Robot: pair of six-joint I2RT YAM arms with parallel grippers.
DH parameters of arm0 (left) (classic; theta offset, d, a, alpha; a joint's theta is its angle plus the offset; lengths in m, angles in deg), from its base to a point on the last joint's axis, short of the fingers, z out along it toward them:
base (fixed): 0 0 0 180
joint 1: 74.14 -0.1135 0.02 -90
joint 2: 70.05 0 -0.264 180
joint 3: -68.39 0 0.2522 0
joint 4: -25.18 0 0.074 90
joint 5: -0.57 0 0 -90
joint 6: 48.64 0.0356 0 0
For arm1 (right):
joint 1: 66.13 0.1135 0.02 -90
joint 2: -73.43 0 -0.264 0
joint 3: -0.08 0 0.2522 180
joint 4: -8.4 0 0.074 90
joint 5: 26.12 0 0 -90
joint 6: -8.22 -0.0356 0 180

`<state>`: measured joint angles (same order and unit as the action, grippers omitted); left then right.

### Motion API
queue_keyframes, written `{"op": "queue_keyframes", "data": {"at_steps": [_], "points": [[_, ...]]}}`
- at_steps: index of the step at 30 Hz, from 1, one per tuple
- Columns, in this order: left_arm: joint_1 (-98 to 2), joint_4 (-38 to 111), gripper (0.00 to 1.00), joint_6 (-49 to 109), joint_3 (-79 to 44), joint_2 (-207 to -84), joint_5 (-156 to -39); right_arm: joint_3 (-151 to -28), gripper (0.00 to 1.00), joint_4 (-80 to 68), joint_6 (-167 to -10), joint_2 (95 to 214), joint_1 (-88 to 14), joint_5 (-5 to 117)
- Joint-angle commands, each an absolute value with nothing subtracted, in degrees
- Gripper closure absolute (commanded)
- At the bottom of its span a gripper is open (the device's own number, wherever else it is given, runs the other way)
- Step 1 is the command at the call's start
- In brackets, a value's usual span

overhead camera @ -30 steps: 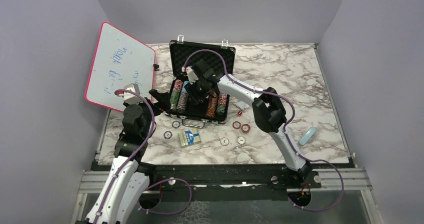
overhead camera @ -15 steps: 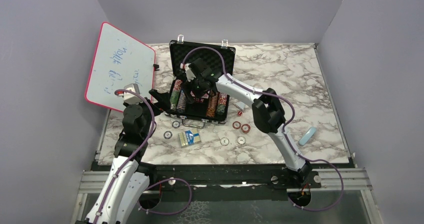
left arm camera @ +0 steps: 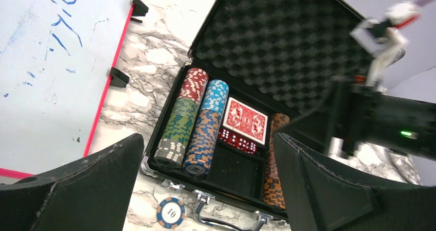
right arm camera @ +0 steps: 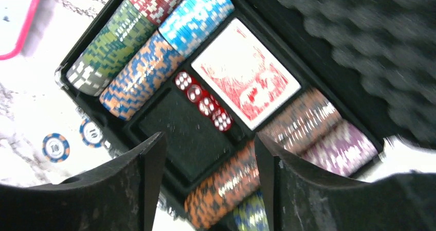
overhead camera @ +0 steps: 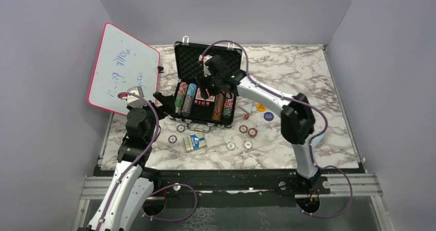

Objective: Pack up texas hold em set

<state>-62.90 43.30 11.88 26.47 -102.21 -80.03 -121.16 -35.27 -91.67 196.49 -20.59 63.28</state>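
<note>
Left gripper (overhead camera: pixel 162 103) (left arm camera: pixel 205 190) hangs high at about 8 o'clock from the briefcase (overhead camera: pixel 187 61) (left arm camera: pixel 277 40), its jaws spread wide with nothing between them.

On the marble table (overhead camera: pixel 308 87), at 6 o'clock from the case, a pale pack with a blue label lies flat. Loose chips (overhead camera: pixel 231 145) are scattered at either side of it, and two red ones (overhead camera: pixel 252 132) lie at about 5 o'clock. One loose chip (left arm camera: pixel 170 212) lies just beside the silver handle (overhead camera: pixel 198 126) (left arm camera: pixel 226 225). The orange button (overhead camera: pixel 261 107) and the blue button (overhead camera: pixel 268 116) lie close together at 4 o'clock, near the right arm.

The case lies open with its base nearest the arms. Rows of striped poker chips (overhead camera: pixel 184 98) (left arm camera: pixel 191 123) (right arm camera: pixel 149 40) fill its 9 o'clock side, and more rows (overhead camera: pixel 222 106) (right arm camera: pixel 288 138) fill its 3 o'clock side. Between them the red card deck (overhead camera: pixel 204 101) (left arm camera: pixel 245 121) (right arm camera: pixel 246 72) lies face down. A line of red dice (left arm camera: pixel 237 140) (right arm camera: pixel 204 100) sits along the deck's near edge.

The right gripper (overhead camera: pixel 207 87) (right arm camera: pixel 205 179) hovers above the middle of the base. Its fingers are parted and hold nothing.

At 12 o'clock the foam-lined lid stands up. The pink-framed whiteboard (overhead camera: pixel 123 69) leans at 10 o'clock.
</note>
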Motion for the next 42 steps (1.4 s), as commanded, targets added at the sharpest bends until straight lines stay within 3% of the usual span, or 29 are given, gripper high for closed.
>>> {"op": "queue_keyframes", "data": {"at_steps": [1,8,13,17,20,30,35,42], "points": [[-63.24,41.43,0.01,12.1,27.03,-101.5,-81.49,-111.47,0.36,-32.03,-97.34,184.24,-20.69,73.55],[-63.24,41.14,0.01,11.9,27.22,-100.85,-82.14,-90.79,0.38,-36.88,-105.76,170.05,-21.73,85.04],[-63.24,41.1,0.01,11.75,27.22,-100.76,-82.48,-80.57,0.5,-38.19,-118.45,164.84,-26.06,84.17],[-63.24,41.39,0.01,11.76,27.14,-100.4,-82.51,-74.98,0.47,-34.07,-126.72,163.6,-29.02,80.92],[-63.24,41.61,0.01,11.74,27.12,-100.0,-82.33,-75.47,0.42,-33.97,-130.36,166.19,-29.3,80.7],[-63.24,41.89,0.01,11.79,27.12,-99.77,-81.89,-78.44,0.42,-35.72,-142.38,172.31,-29.3,82.42],[-63.24,41.82,0.01,11.65,27.22,-99.69,-81.84,-80.47,0.51,-40.42,-146.18,174.48,-29.34,84.71],[-63.24,41.82,0.01,11.57,27.3,-99.3,-81.78,-80.52,0.55,-39.0,-145.48,176.33,-29.31,83.86]]}}
